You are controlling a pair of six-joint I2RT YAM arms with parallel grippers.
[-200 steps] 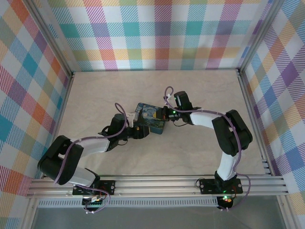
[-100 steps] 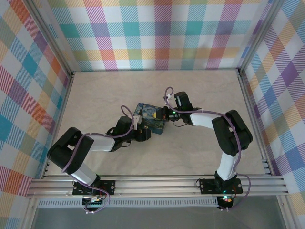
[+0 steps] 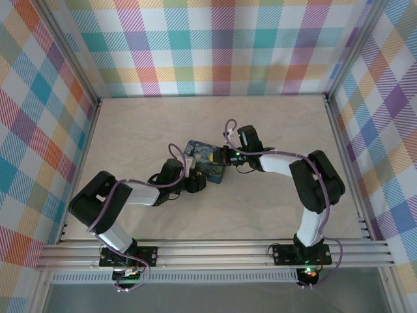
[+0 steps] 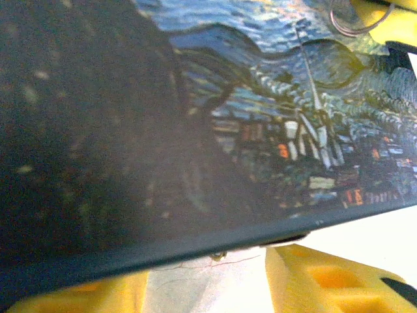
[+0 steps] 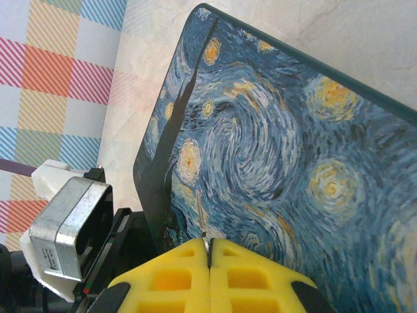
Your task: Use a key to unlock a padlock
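Left gripper held parted at edge of painted tin, right gripper clenched on thin key, tin laid on pale table

I saw the tin swirled in blue with yellow stars — its village dark. The right pincer was yellow, the worktop cream-marbled, the walls pastel plaid.

The left arm and right arm are white-and-black with purple cables and yellow, seemingly moulded-plastic tool fingers.
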